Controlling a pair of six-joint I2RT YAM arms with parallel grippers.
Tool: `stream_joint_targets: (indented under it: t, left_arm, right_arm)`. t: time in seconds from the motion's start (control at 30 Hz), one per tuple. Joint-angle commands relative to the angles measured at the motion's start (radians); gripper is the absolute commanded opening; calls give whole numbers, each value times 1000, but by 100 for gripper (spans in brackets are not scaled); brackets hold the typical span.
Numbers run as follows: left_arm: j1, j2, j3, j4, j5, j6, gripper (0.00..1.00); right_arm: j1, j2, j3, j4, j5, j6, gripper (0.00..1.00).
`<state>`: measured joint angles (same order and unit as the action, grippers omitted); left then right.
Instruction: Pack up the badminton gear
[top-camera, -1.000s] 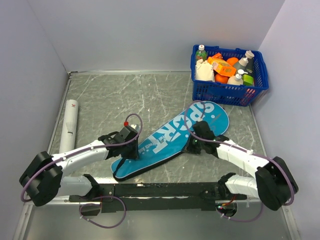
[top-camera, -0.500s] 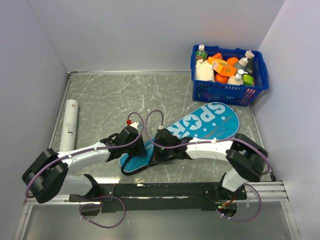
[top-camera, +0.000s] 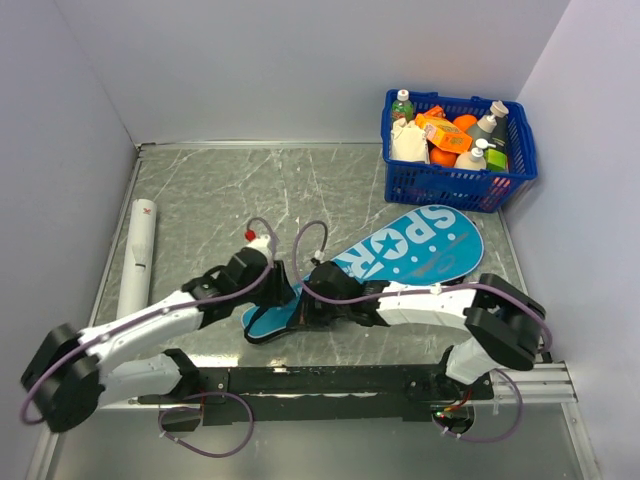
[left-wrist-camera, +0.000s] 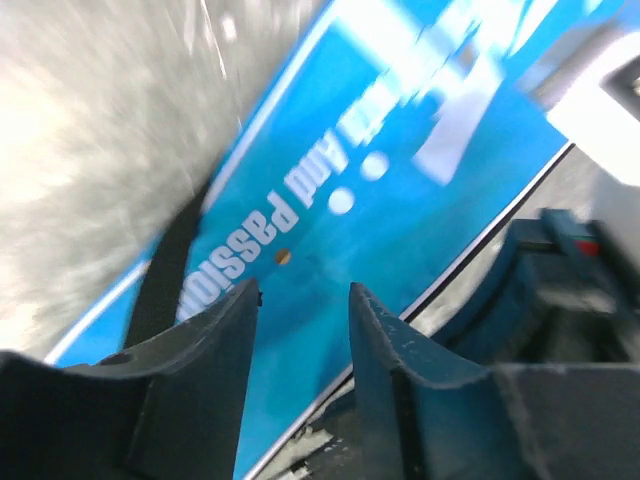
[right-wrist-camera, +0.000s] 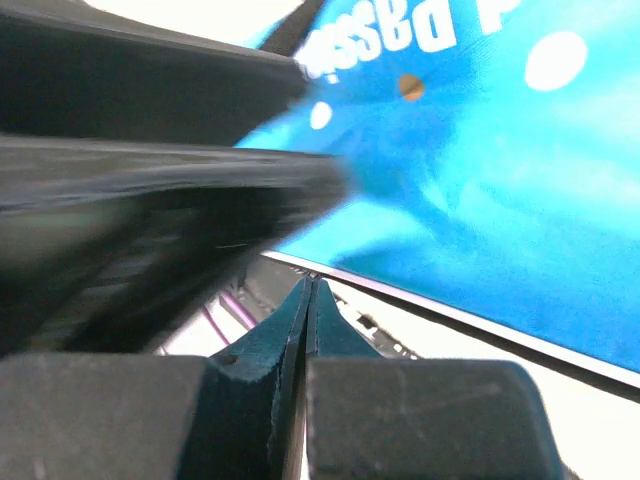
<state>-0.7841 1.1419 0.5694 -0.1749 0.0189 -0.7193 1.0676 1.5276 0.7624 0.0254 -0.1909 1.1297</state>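
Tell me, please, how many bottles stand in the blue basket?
4 visible: a green-capped bottle back left, a grey-capped bottle back right, two more before it; more may be hidden.

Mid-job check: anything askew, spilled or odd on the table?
Nothing spilled or damaged. The blue bag lies diagonally, both grippers crowded at its narrow end: left gripper open over it, right gripper shut by its edge. The white tube lies apart at the left side.

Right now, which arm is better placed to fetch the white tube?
Probably the left: the white tube lies on its side of the table, and the left gripper is open. The right gripper is shut at the narrow end of the bag, farther away.
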Motion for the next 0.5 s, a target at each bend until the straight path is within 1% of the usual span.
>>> stream_joint_targets:
  t: [0.0,0.03,0.07,0.2,0.33,0.47]
  left_arm:
    - [0,-163,124,-194,-175,-28,50]
    - [2,-195,132,-228,-212,-38,51]
    - [3,-209,138,-300,-229,-51,53]
    - [3,-281,106,-397,-264,-150,55]
    - [3,-315,32,-420,-267,-224,56]
    - [5,-294,-20,-405,-247,-281,57]
  right_arm:
    - [-34,-99,-25,-21,82,-2,0]
    - [-38,-103,-26,-21,85,-10,0]
    - [-47,-109,-29,-21,85,-14,0]
    - [-96,-104,-18,-51,79,-41,0]
    - [-167,-92,-11,-59,61,-77,0]
    - [-196,-83,-11,-50,32,-100,0]
